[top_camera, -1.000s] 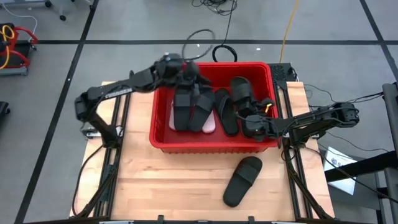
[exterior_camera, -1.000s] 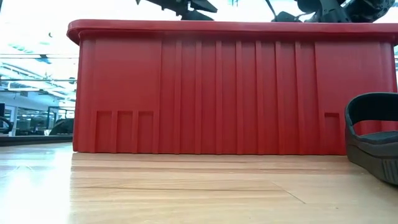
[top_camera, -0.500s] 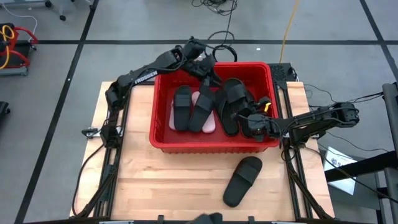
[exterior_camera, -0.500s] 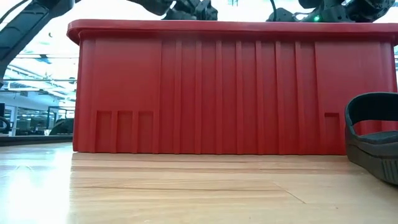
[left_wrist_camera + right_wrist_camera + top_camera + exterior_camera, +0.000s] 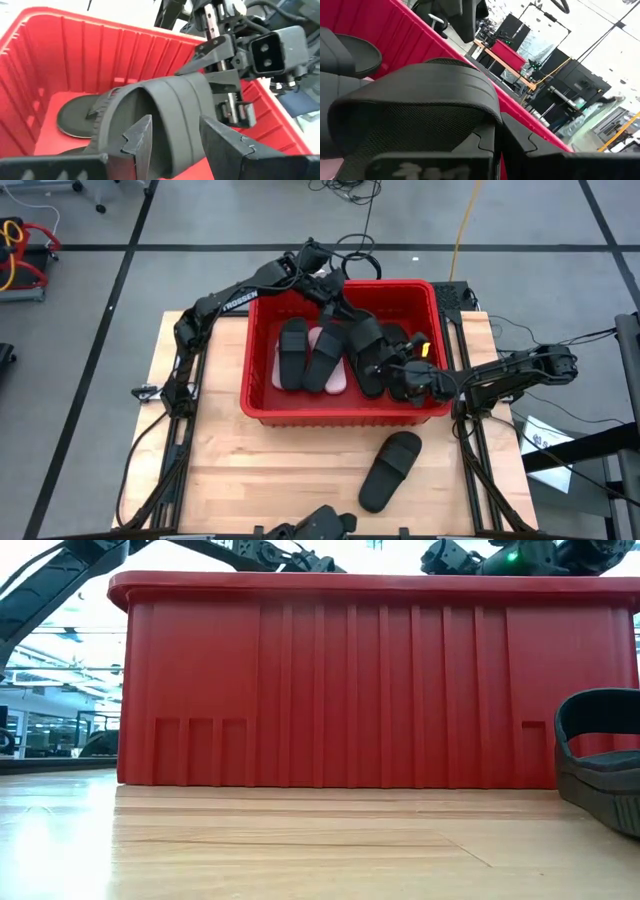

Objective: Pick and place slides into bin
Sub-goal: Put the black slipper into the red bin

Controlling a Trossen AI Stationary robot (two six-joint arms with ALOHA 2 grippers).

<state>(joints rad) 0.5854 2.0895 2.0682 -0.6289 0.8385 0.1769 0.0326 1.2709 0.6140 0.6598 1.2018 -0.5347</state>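
The red bin (image 5: 340, 415) stands mid-table with several slides in it, black ones (image 5: 292, 352) and two pale pink ones (image 5: 338, 383). One more black slide (image 5: 390, 470) lies sole-down on the table in front of the bin. Inside the bin's right part, my right gripper (image 5: 388, 366) is shut on a black slide (image 5: 368, 345). My left gripper (image 5: 172, 122) reaches over the bin's far rim. It is open, with its fingers on either side of that same slide's strap (image 5: 172, 100). My right gripper pinches the strap's edge (image 5: 201, 75) of the black slide between its two fingers. It comes roughly level from the table's right side. The slide stands tilted inside the bin, its strap raised and its lower end down among the other slides.
The bin's tall ribbed wall (image 5: 350, 680) fills the low view, with the loose slide (image 5: 600, 760) at its right. Bare wooden table lies in front of the bin and at its left. Cables and the arms' frames lie beyond the table's edges.
My left gripper has swung from above the bin's left-middle toward the far rim and the right, then sunk and tipped down toward the slide held by my right gripper. My right wrist has turned, and the held slide has turned with it.
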